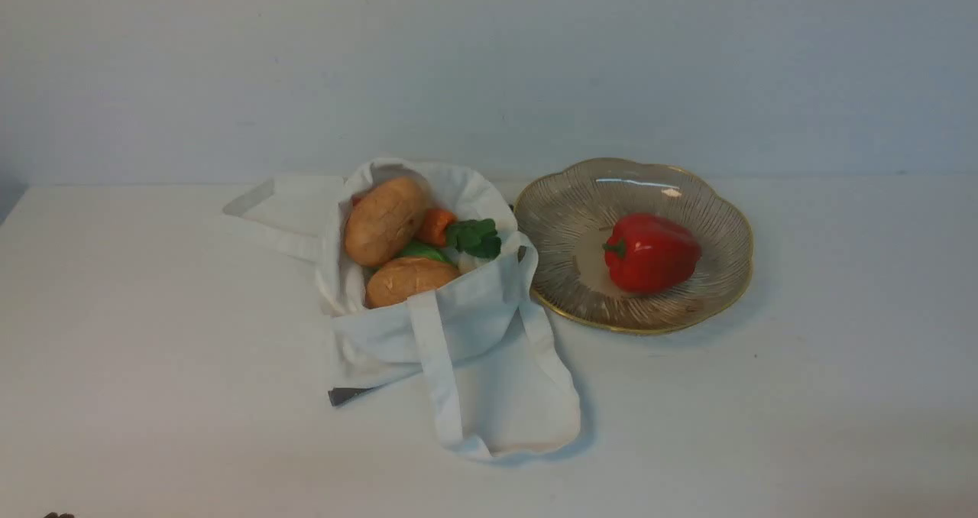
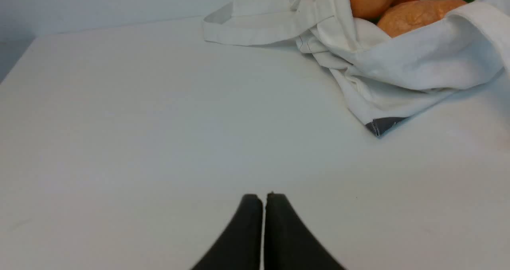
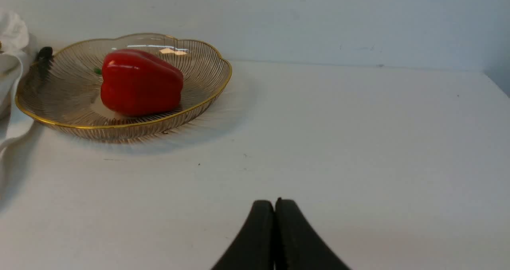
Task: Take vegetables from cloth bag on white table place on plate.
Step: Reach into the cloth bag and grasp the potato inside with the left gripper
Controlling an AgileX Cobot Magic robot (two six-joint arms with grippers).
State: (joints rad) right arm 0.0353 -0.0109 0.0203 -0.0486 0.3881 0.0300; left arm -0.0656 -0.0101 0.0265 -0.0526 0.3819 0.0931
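Observation:
The off-white cloth bag (image 1: 466, 327) lies open on the white table (image 1: 153, 350), left of centre. In its mouth sit two tan potatoes (image 1: 384, 220) (image 1: 410, 280), an orange carrot (image 1: 435, 226) with green leaves (image 1: 475, 237), and a sliver of light green gourd (image 1: 422, 250). The glass plate (image 1: 565, 212) stands right of the bag and holds a red bell pepper (image 1: 651, 252). My left gripper (image 2: 263, 196) is shut and empty over bare table, short of the bag (image 2: 414, 71). My right gripper (image 3: 275, 202) is shut and empty, short of the plate (image 3: 71, 75) and pepper (image 3: 139, 83).
A plain pale wall runs behind the table. The bag's strap handles (image 1: 443, 380) trail toward me and to the far left (image 1: 267, 197). A small dark tab (image 1: 344, 396) sticks out at the bag's front corner. Only a bit of my left arm shows in the front view.

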